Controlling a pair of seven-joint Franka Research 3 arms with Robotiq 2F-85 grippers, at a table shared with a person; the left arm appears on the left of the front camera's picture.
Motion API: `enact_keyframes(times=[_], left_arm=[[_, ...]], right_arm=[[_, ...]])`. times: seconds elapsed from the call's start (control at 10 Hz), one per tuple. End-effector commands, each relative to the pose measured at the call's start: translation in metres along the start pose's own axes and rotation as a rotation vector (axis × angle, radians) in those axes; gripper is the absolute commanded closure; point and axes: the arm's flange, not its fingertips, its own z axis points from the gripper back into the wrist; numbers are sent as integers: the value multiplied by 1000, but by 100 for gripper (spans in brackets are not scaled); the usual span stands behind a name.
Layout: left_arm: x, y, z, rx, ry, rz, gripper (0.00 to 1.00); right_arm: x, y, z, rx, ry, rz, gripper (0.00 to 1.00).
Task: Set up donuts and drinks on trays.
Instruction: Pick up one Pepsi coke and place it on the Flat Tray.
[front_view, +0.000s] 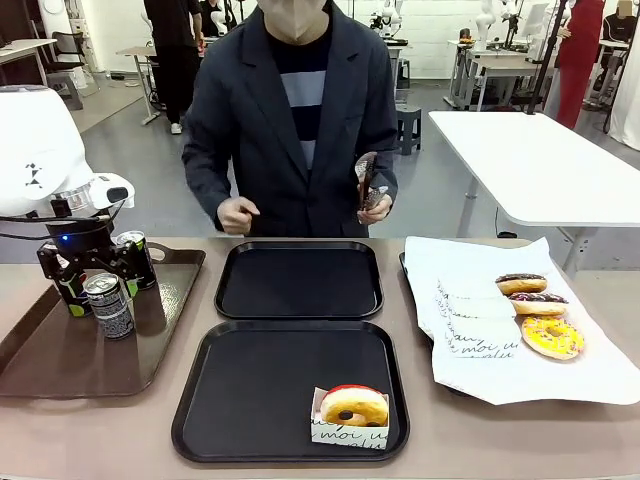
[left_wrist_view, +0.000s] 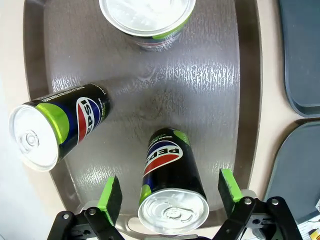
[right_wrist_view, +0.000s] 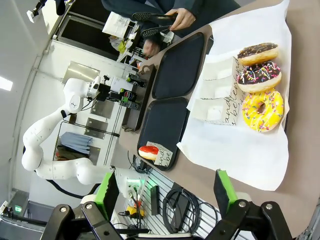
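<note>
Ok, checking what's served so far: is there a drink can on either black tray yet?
No: the cans stand on the long brown tray; the near black tray carries a sleeved donut, the far one nothing.

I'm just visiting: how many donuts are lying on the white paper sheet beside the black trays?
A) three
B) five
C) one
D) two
A: the white paper sheet holds three donuts in a row: a chocolate-topped donut, a sprinkled chocolate donut and a yellow-iced donut.
</note>
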Motion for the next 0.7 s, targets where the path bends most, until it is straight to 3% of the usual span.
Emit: enact_keyframes(times=[0.0, 0.3, 0.6], left_arm=[[3, 0, -8, 16, -7, 26, 0], [3, 2, -14, 18, 1, 24, 11], [2, 2, -12, 8, -7, 15, 40]], right_arm=[[2, -1, -1, 24, -25, 18, 0], [2, -1, -1, 24, -25, 18, 0], [2, -1, -1, 24, -25, 18, 0]])
